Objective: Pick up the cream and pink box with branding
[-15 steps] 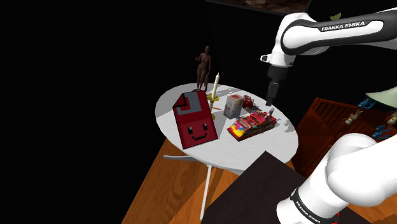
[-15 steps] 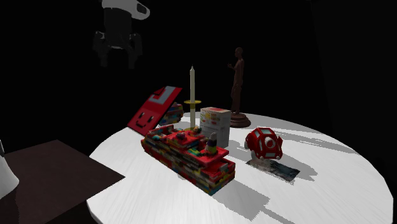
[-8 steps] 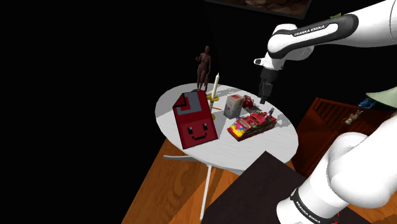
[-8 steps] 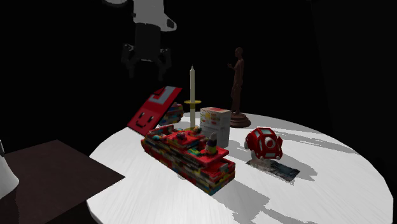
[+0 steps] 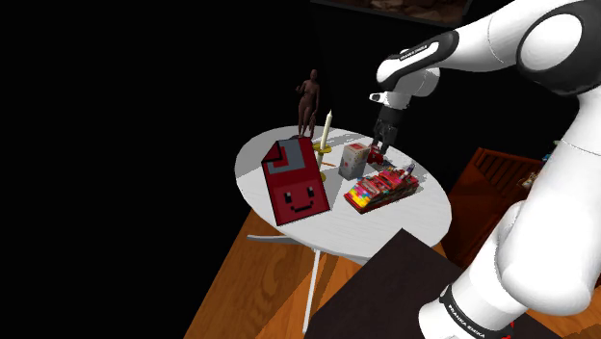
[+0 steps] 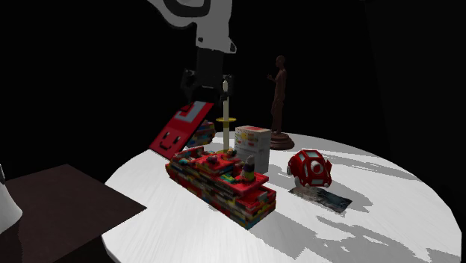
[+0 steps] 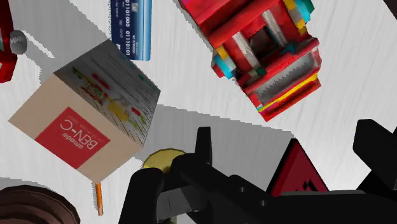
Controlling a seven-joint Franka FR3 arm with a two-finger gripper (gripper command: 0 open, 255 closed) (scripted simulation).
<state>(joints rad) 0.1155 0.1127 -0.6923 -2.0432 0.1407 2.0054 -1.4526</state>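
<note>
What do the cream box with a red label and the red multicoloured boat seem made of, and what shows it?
Cream box with a red label: probably cardboard, matt; flat printed faces meeting at crisp edges. Red multicoloured boat: likely plastic toy bricks; its hull is layers of small coloured blocks.

From beside the stand (image 5: 380,289) the shoulder view looks down on the table (image 5: 405,226). The second exterior view sits low and close at the table's edge near the stand; the wrist view looks straight down. All share the cream box (image 7: 89,111) and brick boat (image 6: 220,183)
</note>
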